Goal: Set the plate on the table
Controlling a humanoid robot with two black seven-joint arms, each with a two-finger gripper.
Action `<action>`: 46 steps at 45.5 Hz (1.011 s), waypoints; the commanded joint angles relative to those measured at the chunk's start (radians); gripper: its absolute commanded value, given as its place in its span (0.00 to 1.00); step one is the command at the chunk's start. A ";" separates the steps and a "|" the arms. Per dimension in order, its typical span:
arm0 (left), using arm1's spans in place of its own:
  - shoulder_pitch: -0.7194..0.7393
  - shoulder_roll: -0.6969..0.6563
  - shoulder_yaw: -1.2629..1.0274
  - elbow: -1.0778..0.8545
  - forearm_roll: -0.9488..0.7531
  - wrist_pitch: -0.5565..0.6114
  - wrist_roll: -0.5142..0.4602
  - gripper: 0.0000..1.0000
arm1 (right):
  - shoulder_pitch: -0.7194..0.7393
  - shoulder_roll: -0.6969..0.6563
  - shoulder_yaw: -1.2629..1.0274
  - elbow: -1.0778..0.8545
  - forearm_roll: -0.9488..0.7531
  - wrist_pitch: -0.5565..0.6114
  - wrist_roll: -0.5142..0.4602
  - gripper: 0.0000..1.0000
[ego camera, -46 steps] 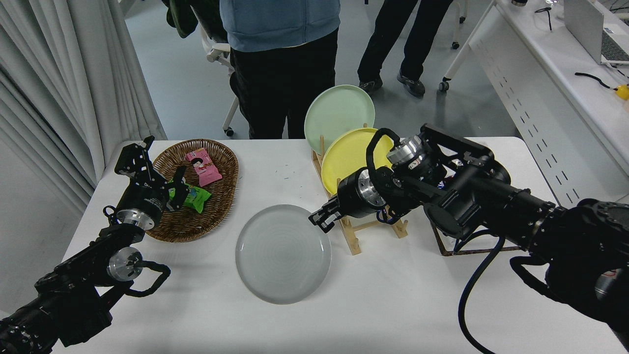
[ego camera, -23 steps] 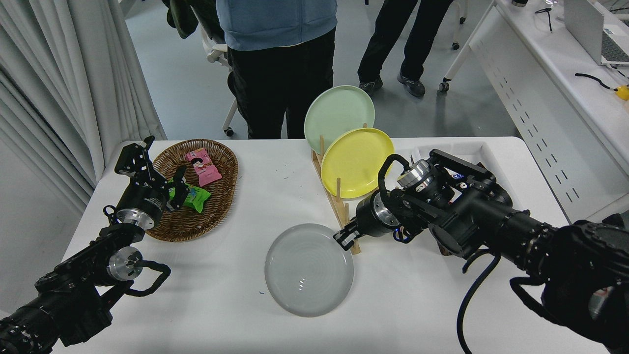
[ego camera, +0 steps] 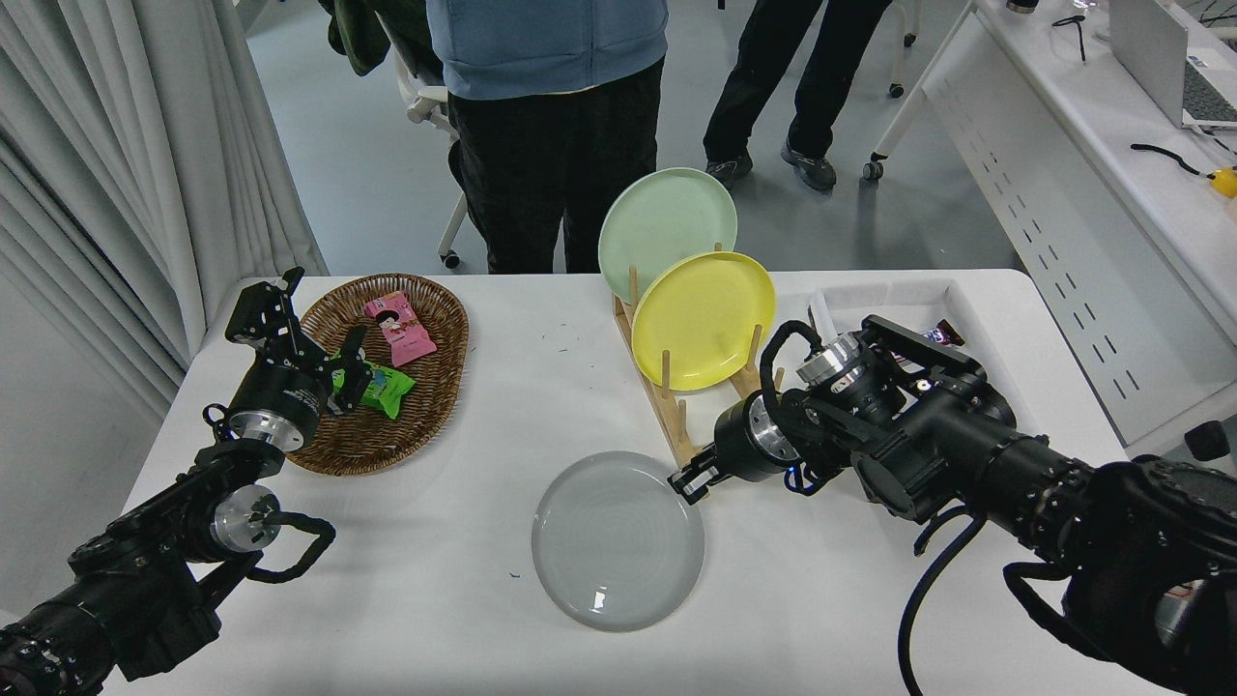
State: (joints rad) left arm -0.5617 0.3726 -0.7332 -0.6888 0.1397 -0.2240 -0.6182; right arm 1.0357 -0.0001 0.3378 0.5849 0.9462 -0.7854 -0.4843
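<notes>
While the plate (ego camera: 618, 540) lies low at the frame's lower centre, seemingly flat on the white surface (ego camera: 821, 599), the right fingers (ego camera: 692, 478) pinch its upper-right rim, closed on the edge so it can be set down level. Behind, a wooden rack (ego camera: 674, 418) holds a yellow plate (ego camera: 703, 319) and a green plate (ego camera: 667, 220) upright. At lower left the left gripper (ego camera: 290, 333) sits parked, open, over a wicker basket (ego camera: 430, 387).

bright even light, sharp, soft shadows
</notes>
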 commanded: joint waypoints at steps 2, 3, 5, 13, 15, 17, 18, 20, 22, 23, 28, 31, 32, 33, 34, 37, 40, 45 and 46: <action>0.000 -0.001 0.000 0.000 0.000 0.000 0.000 1.00 | -0.003 0.000 0.006 -0.002 0.003 0.000 0.000 0.00; -0.001 0.000 0.000 0.000 0.000 0.000 0.000 1.00 | -0.005 0.000 0.006 -0.002 0.002 0.000 0.000 0.00; 0.000 0.000 0.000 0.000 0.000 0.000 0.000 1.00 | -0.006 0.000 0.006 -0.003 0.000 0.000 0.000 0.00; 0.000 -0.001 0.000 0.000 0.000 0.000 0.000 1.00 | -0.006 0.000 0.006 -0.003 0.002 0.000 0.000 0.00; 0.000 0.000 0.000 0.000 0.000 0.000 0.000 1.00 | -0.008 0.000 0.006 -0.003 0.003 0.000 0.000 0.00; 0.000 -0.001 0.000 0.000 0.000 0.000 0.000 1.00 | -0.008 0.000 0.006 0.000 0.003 0.000 0.000 0.00; 0.000 0.000 0.000 0.000 0.000 0.000 0.000 1.00 | -0.008 0.000 0.006 0.003 0.003 0.000 0.000 0.00; 0.000 0.000 0.000 0.000 0.000 0.000 0.000 1.00 | -0.009 0.000 0.004 0.006 0.003 0.000 0.000 0.00; 0.000 0.000 0.000 0.000 0.000 0.000 0.000 1.00 | -0.011 0.000 0.004 0.006 0.003 0.000 0.000 0.00; 0.000 0.000 0.000 0.000 0.000 0.000 0.000 1.00 | -0.014 0.000 0.004 0.007 0.003 0.000 0.000 0.00; 0.000 0.000 0.000 0.000 0.000 0.000 0.000 1.00 | -0.017 0.000 0.004 0.013 0.003 0.000 0.000 0.00; 0.000 -0.001 0.000 0.000 0.000 0.000 0.000 1.00 | -0.020 0.000 0.004 0.016 0.003 0.000 0.000 0.00; 0.000 0.000 0.000 0.000 0.000 0.000 0.000 1.00 | -0.023 0.000 0.004 0.015 0.002 0.000 0.000 0.00; 0.000 0.000 0.000 0.000 0.000 0.000 0.000 1.00 | -0.026 0.000 0.004 0.015 0.000 0.000 0.000 0.00; 0.000 0.000 0.000 0.000 0.001 0.000 0.000 1.00 | -0.028 0.000 0.004 0.015 0.002 0.000 0.000 0.00; 0.000 0.000 0.000 0.000 0.000 0.000 0.000 1.00 | -0.029 0.000 0.004 0.016 0.003 0.000 0.000 0.00; 0.000 0.000 0.000 0.000 0.000 0.000 0.000 1.00 | -0.031 0.000 0.004 0.021 0.002 0.000 0.000 0.00; 0.000 0.000 0.000 0.000 0.000 0.000 0.000 1.00 | -0.032 0.000 0.004 0.024 0.003 0.000 0.000 0.00; 0.000 0.000 0.000 0.000 0.000 0.000 0.000 1.00 | -0.034 0.000 0.004 0.026 0.003 0.000 0.000 0.00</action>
State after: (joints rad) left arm -0.5615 0.3722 -0.7332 -0.6888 0.1397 -0.2240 -0.6182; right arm 1.0096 0.0000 0.3421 0.6016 0.9485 -0.7854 -0.4847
